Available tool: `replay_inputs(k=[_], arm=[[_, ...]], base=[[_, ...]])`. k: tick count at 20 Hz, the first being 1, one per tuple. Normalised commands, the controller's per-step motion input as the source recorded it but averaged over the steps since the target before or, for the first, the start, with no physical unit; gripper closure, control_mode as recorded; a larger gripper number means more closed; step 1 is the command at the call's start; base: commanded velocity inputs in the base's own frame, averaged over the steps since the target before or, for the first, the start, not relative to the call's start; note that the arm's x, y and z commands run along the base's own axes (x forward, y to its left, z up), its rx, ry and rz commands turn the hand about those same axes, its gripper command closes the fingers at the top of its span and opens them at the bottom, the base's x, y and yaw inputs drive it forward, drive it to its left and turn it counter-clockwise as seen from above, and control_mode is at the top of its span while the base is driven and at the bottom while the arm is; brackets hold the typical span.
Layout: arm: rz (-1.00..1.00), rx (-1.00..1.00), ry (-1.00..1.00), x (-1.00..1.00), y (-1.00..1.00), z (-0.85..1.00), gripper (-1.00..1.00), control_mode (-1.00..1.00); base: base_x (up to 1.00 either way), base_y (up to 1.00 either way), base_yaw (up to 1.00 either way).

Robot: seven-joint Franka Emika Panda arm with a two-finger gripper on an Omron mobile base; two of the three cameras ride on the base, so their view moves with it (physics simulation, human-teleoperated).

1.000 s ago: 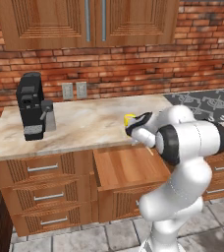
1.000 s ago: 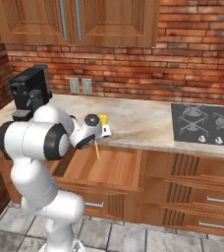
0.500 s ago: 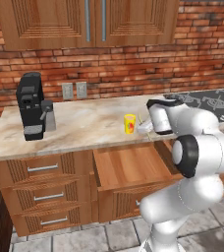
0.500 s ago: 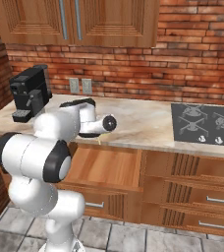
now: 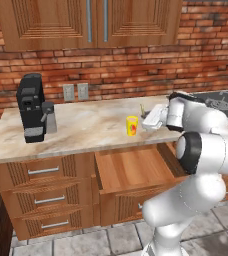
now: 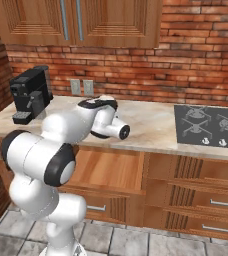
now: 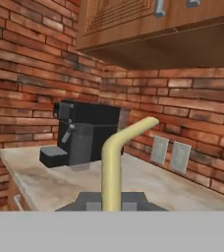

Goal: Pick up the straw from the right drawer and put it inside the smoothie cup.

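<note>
Lifted clear of the right drawer (image 5: 131, 170) since a second ago, the straw (image 7: 115, 162) now stands clamped between the closed tips of the end effector (image 7: 111, 202); in the left base view the end effector (image 5: 147, 120) hangs over the worktop (image 5: 86, 130) just beside the smoothie cup (image 5: 131, 125); the drawer gapes open below; the coffee machine (image 5: 31, 107) stands well apart at the far end.

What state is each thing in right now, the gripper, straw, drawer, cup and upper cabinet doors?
gripper: shut on the straw, level with the counter, beside the cup.
straw: held, sticking up between the fingers, not in the cup.
right drawer: pulled open.
smoothie cup: upright on the counter.
upper cabinet doors: closed.
</note>
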Motion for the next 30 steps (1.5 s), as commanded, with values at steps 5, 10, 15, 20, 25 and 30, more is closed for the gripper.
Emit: replay_inputs(k=[5, 10, 15, 20, 25, 30], arm=[[0.12, 0.15, -0.07, 0.29, 0.00, 0.46, 1.00, -1.00], [0.03, 0.12, 0.02, 0.50, -0.03, 0.02, 1.00, -1.00], [0.00, 0.12, 0.07, 0.59, 0.00, 0.00, 1.00, -1.00], [0.00, 0.04, 0.08, 0.55, 0.00, 0.00, 1.00, -1.00], [0.00, 0.01, 0.01, 0.46, 0.00, -0.09, 1.00, -1.00], [0.00, 0.00, 0.00, 0.37, 0.00, -0.25, 1.00, -1.00]], base=[[0.00, 0.00, 0.00], [0.00, 0.00, 0.00], [0.00, 0.00, 0.00], [0.00, 0.00, 0.00], [0.00, 0.00, 0.00], [0.00, 0.00, 0.00]])
